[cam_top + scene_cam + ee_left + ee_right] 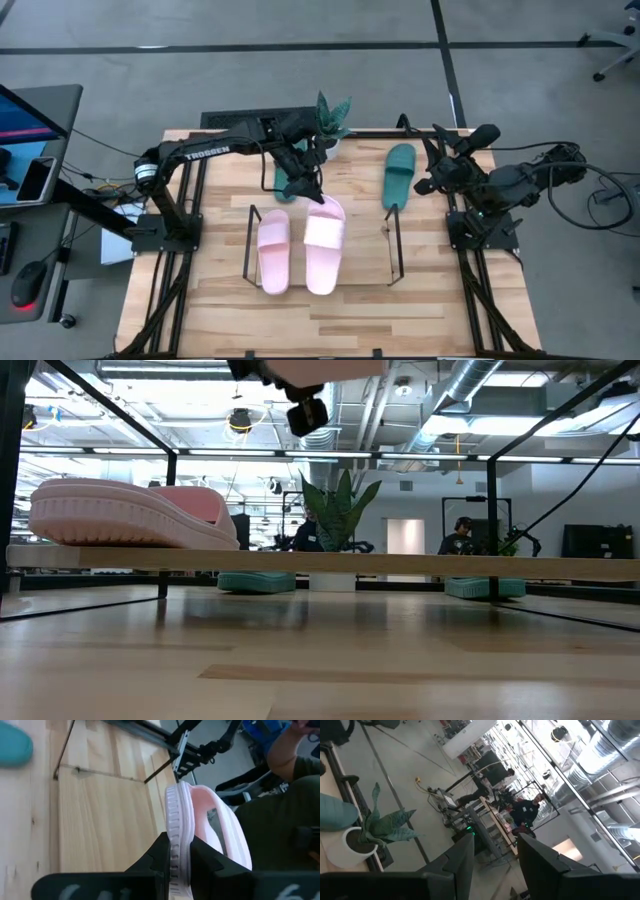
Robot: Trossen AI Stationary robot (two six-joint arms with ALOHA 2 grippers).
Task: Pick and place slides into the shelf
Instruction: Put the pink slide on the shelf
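The only lettering I can read is "TROSSEN", in white capitals along the left arm (215,150) seen from above. The monitor (28,112) at the table's left shows colours but no legible words.

1. A wooden table (330,315) of pale planks fills the middle of the high view, edged by a black metal frame (180,260).
2. A potted plant (332,118) with long green leaves stands at the table's far edge; in the low view the same plant (338,512) rises behind the shelf, and its white pot (349,851) shows in the right wrist view.
3. A desk (35,150) stands left of the table, with a monitor (25,112), a phone (40,178) and a computer mouse (28,283) on or beside it.
4. The grey floor (250,60) carries dark lines.
5. A person in dark clothes (524,810) sits in the room behind, among other workstations.
6. Pipes and ducts (470,390) run across the ceiling.
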